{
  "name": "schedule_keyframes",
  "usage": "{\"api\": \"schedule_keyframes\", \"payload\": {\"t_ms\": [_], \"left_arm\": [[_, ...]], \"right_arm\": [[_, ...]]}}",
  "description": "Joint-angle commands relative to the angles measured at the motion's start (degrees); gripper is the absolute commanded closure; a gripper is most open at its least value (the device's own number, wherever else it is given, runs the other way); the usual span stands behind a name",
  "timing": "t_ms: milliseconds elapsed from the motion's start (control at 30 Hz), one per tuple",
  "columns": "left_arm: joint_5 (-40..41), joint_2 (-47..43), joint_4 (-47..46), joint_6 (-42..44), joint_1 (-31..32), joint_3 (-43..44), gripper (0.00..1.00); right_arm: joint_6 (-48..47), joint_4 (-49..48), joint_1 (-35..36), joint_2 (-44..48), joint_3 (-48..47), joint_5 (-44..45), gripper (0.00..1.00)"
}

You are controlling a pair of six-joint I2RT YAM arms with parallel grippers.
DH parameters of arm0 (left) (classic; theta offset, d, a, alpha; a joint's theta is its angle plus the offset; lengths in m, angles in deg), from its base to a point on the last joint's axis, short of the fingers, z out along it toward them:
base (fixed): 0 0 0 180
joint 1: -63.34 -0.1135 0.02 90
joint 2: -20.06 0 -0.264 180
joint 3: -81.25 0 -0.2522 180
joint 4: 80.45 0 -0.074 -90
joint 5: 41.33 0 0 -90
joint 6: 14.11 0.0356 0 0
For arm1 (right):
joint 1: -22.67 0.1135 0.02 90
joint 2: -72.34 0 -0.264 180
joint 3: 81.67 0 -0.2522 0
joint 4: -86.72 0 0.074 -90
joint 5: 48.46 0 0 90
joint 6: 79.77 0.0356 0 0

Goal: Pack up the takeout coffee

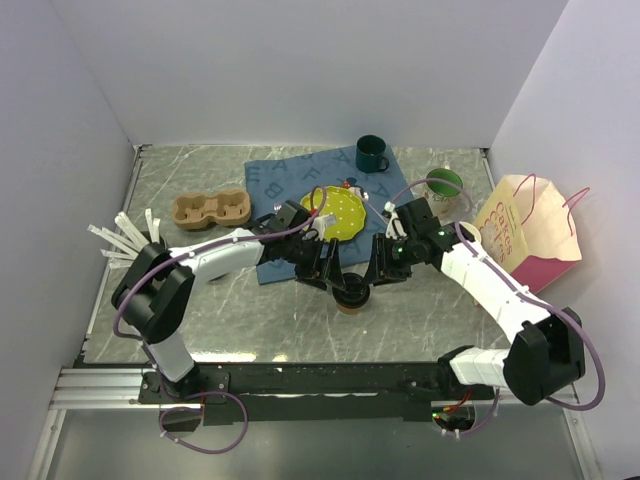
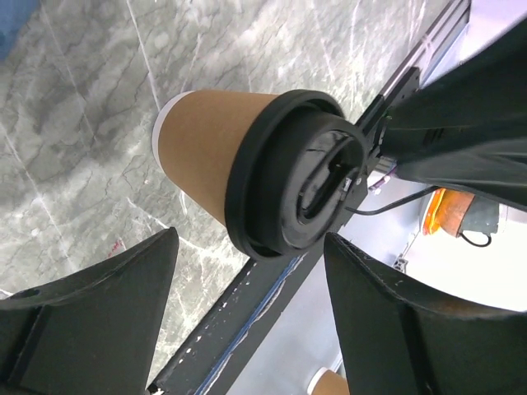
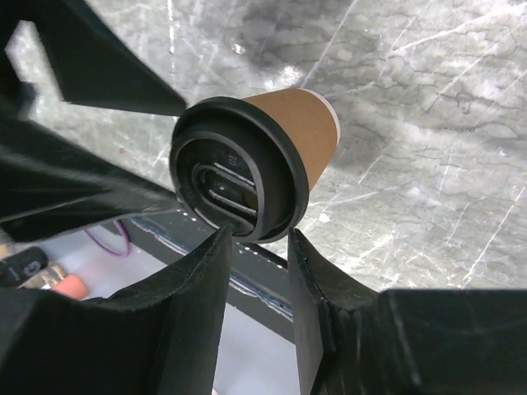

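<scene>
The takeout coffee, a brown kraft cup with a black lid, stands upright on the marble table, front centre. My left gripper is open wide just left of it; in the left wrist view the cup and lid sit just beyond the gap of the gripper, untouched. My right gripper is just right of the cup. In the right wrist view the gripper is narrowly open, its tips at the near edge of the lid. I cannot tell if they touch it.
A kraft and pink paper bag lies open at the right. A pulp cup carrier is at the left. A blue cloth holds a yellow plate and a dark green mug. A light green mug stands behind my right arm.
</scene>
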Motion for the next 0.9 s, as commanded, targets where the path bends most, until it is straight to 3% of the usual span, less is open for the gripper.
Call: {"api": "schedule_keyframes", "payload": {"t_ms": [0,367,867], "left_arm": [[2.2,-4.3,0.5,0.8,-0.6,0.9,0.23],[7.4,-4.1,0.2,1.5,-0.8,-0.6,0.36],[10.1,-1.1,-5.1,0.3,-0.7,-6.1,0.4]], "right_arm": [[0.9,0.8,1.8,-1.8,-3.4,4.2,0.59],[1.4,3.7,6.2,-5.5,-6.2,10.3,0.62],[2.8,2.0,7.5,-6.7,-2.7,12.9,0.78]]}}
